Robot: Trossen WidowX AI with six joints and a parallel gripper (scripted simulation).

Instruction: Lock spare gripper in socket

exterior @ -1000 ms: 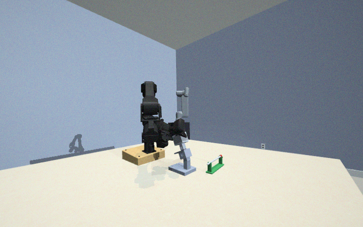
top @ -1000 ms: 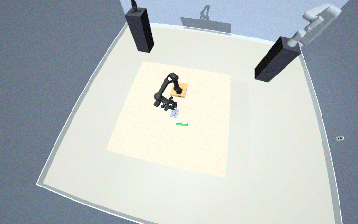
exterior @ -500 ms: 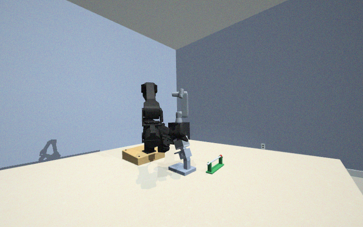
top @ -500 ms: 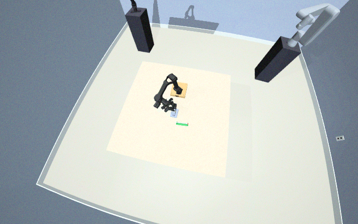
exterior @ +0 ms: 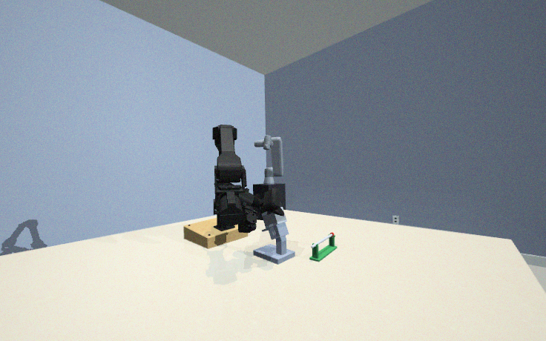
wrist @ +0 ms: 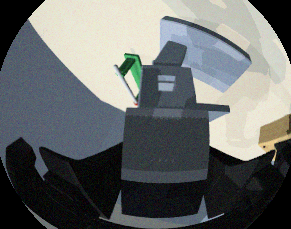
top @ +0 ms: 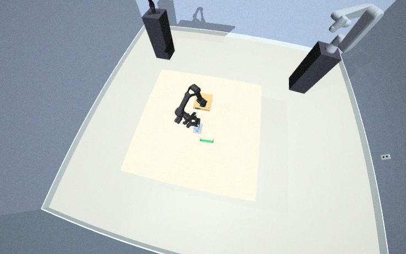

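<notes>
My gripper is clamped partway closed on the spare gripper, a dark grey block. I've got it tilted at the socket on the mount; can't tell whether it's seated. The lock pin lies on its green cradle, just beside the mount. Arm base sits on the wooden block.

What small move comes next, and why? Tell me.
Probably ease the spare gripper slightly deeper into the socket of the tilted mount. The gripper is shut on it right at the socket, but full seating cannot be told. The lock pin lies apart on its green cradle, so the socket is free.
</notes>
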